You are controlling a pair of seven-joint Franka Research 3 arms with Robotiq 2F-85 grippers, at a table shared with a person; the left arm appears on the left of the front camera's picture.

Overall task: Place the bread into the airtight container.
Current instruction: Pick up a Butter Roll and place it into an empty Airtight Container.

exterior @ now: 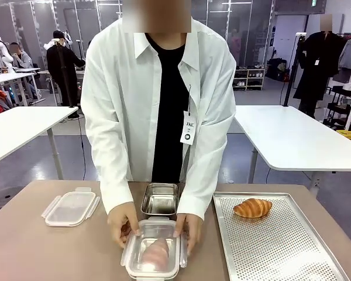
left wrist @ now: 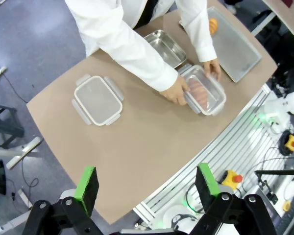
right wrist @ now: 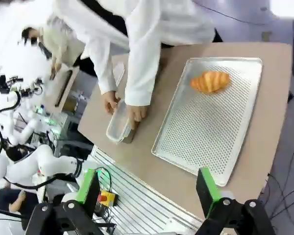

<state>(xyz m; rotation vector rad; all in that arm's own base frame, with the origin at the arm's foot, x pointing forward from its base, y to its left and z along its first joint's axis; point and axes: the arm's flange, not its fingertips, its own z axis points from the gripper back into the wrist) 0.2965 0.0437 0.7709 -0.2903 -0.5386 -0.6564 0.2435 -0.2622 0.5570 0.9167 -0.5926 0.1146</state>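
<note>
Bright, even overhead light leaves only faint, soft shadows on the brown table (exterior: 23, 246). The airtight container (exterior: 130, 260) and the perforated tray (exterior: 281, 246) carry a dull sheen. Both wrist views bow at the edges. The right wrist view burns out white on the person's shirt (right wrist: 142, 49).

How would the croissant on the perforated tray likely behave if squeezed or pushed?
The croissant looks puffy with a ridged crust, so it is probably light and may crush under a firm squeeze. It lies flat on the perforated tray, so it seems unlikely to roll; a push would probably slide it.
</note>
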